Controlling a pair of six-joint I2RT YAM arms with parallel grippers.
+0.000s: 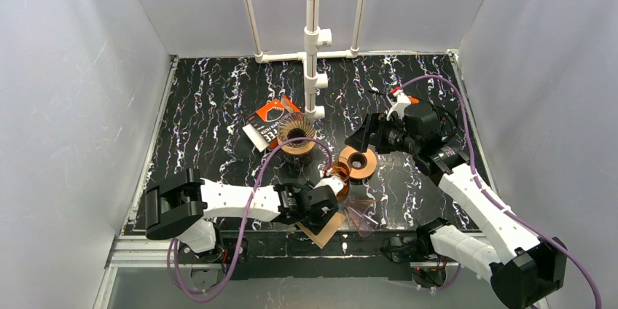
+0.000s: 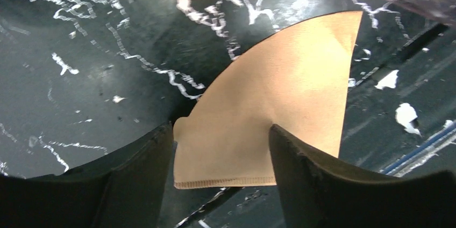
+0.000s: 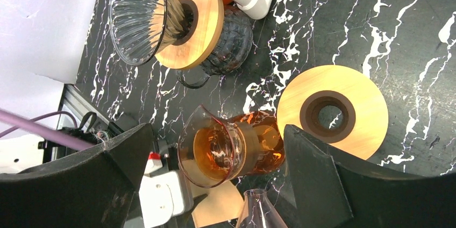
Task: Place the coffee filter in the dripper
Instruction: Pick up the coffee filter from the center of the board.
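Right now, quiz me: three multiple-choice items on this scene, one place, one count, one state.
1. Paper filter lies: A in the ribbed dripper; B on a plate; C flat at the table's near edge.
2. Wooden discs: A one; B two; C four.
3. Left gripper: A open; B shut on filter; C out of view.
Key: 1C, it lies flat between the fingers; 2B, loose ring plus the dripper's collar; 3A, fingers stand apart, filter unpinched.

Matt paper filter (image 2: 279, 109), glossy marbled table (image 2: 80, 104), smooth wooden ring (image 3: 365, 126)
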